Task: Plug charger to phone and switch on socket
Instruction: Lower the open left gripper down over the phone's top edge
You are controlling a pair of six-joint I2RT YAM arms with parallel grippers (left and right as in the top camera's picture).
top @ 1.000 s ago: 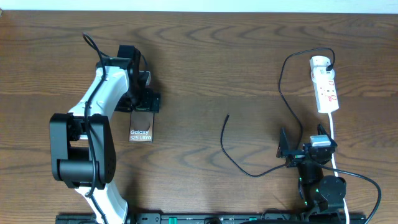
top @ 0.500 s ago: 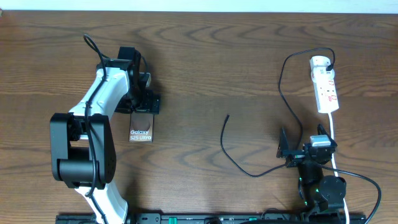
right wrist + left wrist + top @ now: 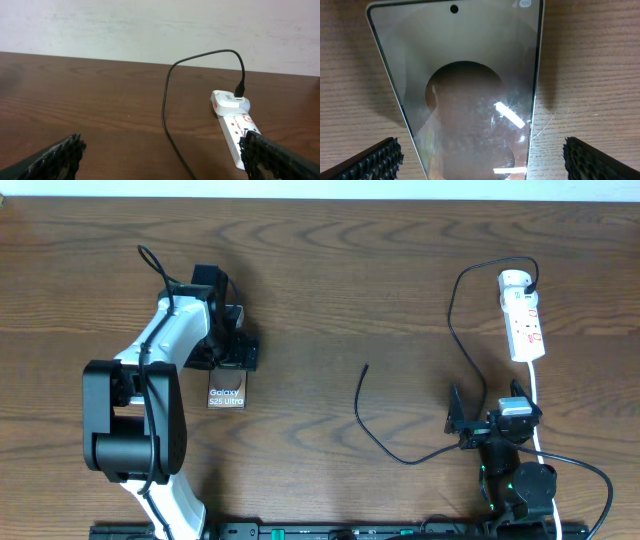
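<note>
The phone lies flat on the wooden table, its lettered end toward me. My left gripper hangs over the phone's middle, open. In the left wrist view the glossy phone lies between the fingers, which stand clear of both its edges. The charger runs from its plug in the socket down past my right gripper to a loose tip. My right gripper is open and empty, with the charger and the socket ahead of it.
The socket's white cord runs down beside the right gripper. A pale wall bounds the table's far edge. Bare wood lies between the phone and the charger tip.
The left arm has lowered slightly toward the phone. The right arm, charger and socket have not moved.
</note>
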